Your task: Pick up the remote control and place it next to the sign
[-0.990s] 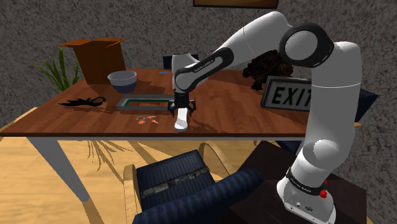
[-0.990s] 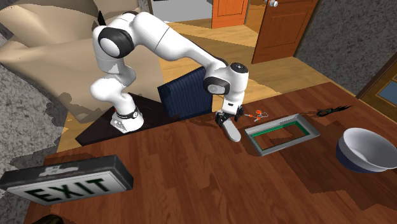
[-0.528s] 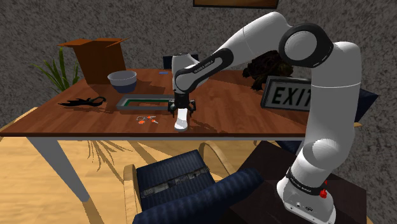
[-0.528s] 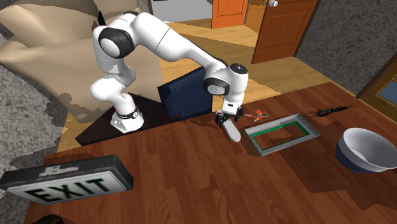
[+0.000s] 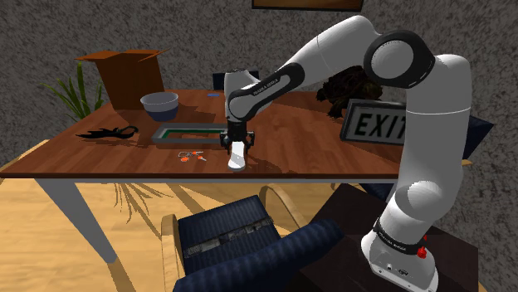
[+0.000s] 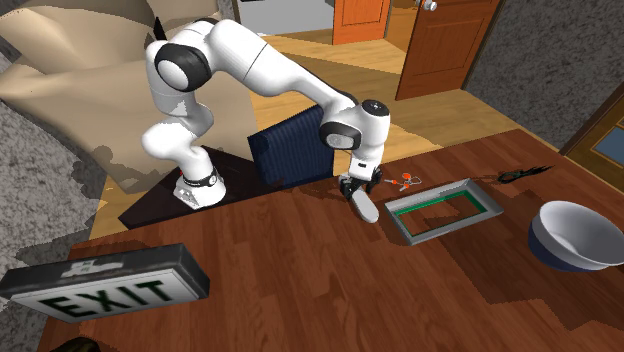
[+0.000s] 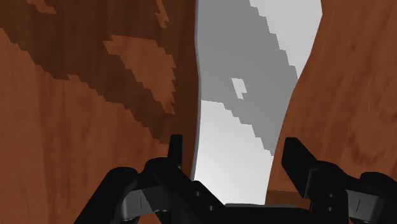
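Observation:
A pale grey, slim remote control (image 5: pixel 237 158) (image 6: pixel 366 209) lies on the wooden table (image 5: pixel 100 158) close to its front edge. My black gripper (image 5: pixel 237 146) (image 6: pixel 358 188) points straight down over the remote's near end. In the wrist view the remote (image 7: pixel 248 95) runs away between my two fingers, and each finger stands clear of one of its long sides; the gripper (image 7: pixel 232 159) is still partly open around it. The remote rests on the tabletop. The EXIT sign (image 5: pixel 378 124) (image 6: pixel 105 285) stands on the table towards the shoulder view's right, well away from the remote.
A grey-framed green tray (image 5: pixel 189 131) (image 6: pixel 443 209) and a small orange item (image 5: pixel 191 155) lie just beside the remote. Further off are a bowl (image 5: pixel 160 104), a black scissor-like thing (image 5: pixel 108 133), a cardboard box (image 5: pixel 129 75) and a dark lump (image 5: pixel 349 87) behind the sign. A blue chair (image 5: pixel 241 236) stands below the table's edge.
The fingers have drawn in from wide apart and now stand close to the remote's sides. The arm and the remote have stayed in place.

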`<state>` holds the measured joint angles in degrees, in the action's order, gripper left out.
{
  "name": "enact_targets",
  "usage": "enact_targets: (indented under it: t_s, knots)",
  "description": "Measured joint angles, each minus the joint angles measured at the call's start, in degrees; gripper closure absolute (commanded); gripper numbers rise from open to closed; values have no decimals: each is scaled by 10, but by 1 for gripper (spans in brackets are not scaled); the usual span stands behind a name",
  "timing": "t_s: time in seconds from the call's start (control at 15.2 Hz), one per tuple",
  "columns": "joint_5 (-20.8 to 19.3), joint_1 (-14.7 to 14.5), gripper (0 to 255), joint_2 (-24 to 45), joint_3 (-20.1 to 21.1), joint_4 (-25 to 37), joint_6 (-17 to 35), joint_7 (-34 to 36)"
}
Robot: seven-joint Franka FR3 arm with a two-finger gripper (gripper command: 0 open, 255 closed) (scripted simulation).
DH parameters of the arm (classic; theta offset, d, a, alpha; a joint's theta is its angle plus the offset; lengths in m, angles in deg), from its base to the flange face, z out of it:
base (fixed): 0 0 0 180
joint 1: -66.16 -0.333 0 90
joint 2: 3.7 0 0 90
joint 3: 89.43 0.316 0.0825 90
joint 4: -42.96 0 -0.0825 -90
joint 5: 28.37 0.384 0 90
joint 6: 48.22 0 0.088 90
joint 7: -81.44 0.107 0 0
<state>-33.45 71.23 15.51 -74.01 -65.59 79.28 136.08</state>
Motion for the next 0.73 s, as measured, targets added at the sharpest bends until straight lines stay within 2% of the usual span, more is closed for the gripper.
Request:
enact_targets:
  t_s: [0.26,0.73]
  knots:
    - [2,0,255,-6,1,1,-7,-1]
    - [11,3,255,-30,4,22,-51,-6]
